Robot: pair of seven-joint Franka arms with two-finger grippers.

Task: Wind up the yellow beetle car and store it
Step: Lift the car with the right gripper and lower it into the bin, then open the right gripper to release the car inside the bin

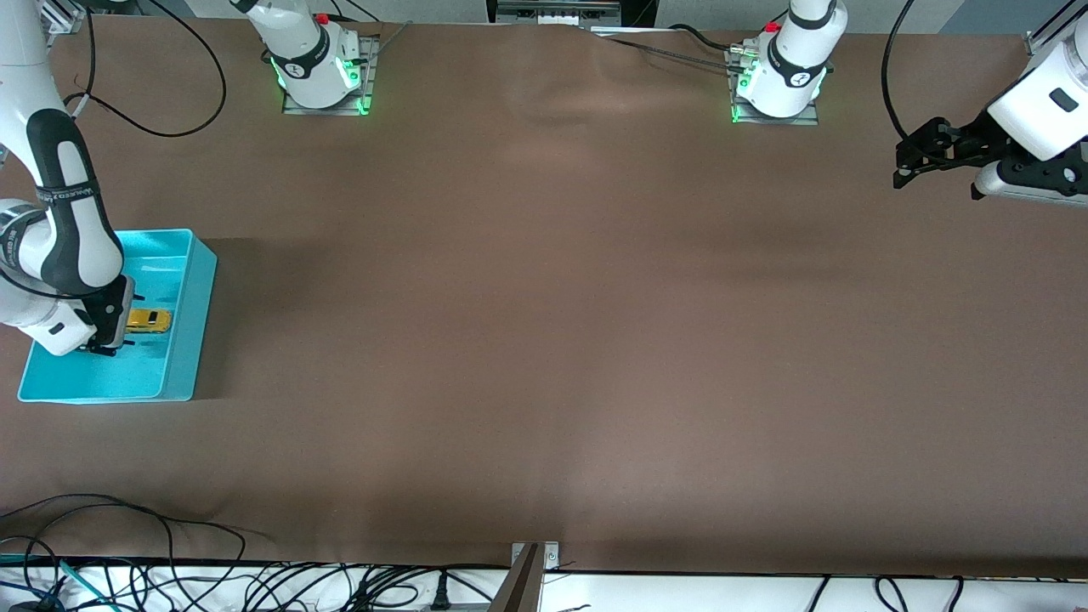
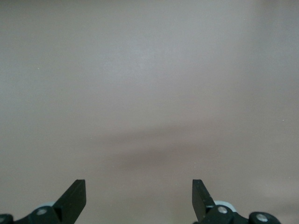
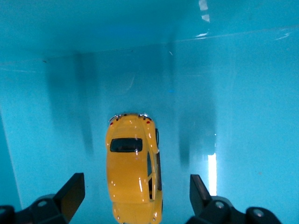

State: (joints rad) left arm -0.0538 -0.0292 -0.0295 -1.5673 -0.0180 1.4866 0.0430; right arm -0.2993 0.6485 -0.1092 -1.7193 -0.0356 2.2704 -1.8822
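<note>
Now | yellow beetle car (image 3: 133,170): resting on floor of turquoise bin (image 1: 183,340), at right arm's end of counter (image 1: 544,340) | right pincer (image 3: 133,198): released, fingers spread either side of car, not touching | left pincer (image 2: 139,198): released, waiting over bare counter

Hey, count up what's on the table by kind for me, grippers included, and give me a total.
Toy cars: 1, the yellow beetle car, lying in the bin
Bins: 1, the turquoise bin, at the right arm's end of the table
Grippers: 2, the right gripper, open over the car, and the left gripper, open, waiting over bare table
Total: 4
</note>
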